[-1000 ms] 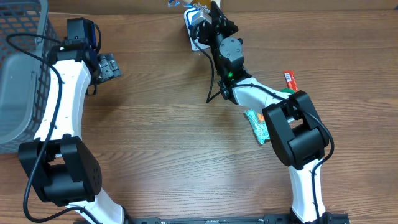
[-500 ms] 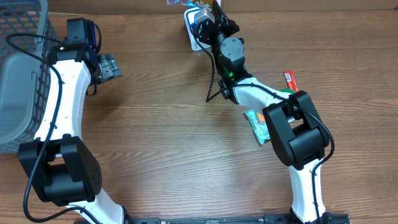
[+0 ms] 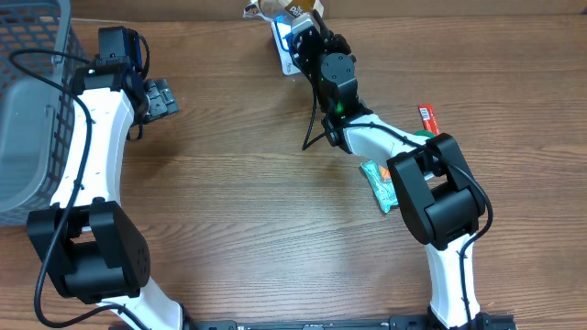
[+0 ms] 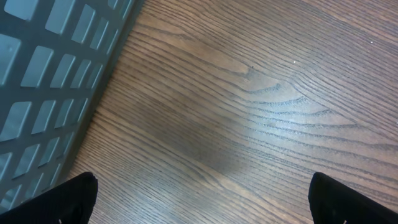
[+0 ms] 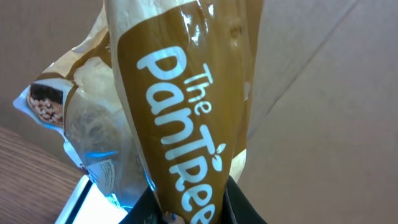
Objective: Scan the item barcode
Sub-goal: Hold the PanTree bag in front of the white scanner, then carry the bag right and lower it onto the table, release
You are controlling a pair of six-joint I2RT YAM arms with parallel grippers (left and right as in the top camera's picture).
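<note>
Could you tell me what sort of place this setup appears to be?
Probably a mock shop checkout on a wooden table: a grey basket at one side, a snack packet held near what looks like a blue-lit scanner, and more wrapped snacks lying loose.

A: How is the place catalogued?
B: As a mock shop checkout in a lab.
A: What is listed as evidence?
B: Wood-grain table (image 3: 229,183), grey basket (image 3: 41,41), lit scanner (image 3: 282,55), wrapped snack packets (image 3: 377,183), cardboard backdrop (image 5: 323,93).

Wood-grain table (image 3: 229,183); grey mesh basket (image 3: 27,92) at left edge; cardboard backdrop (image 5: 323,93) behind.
</note>
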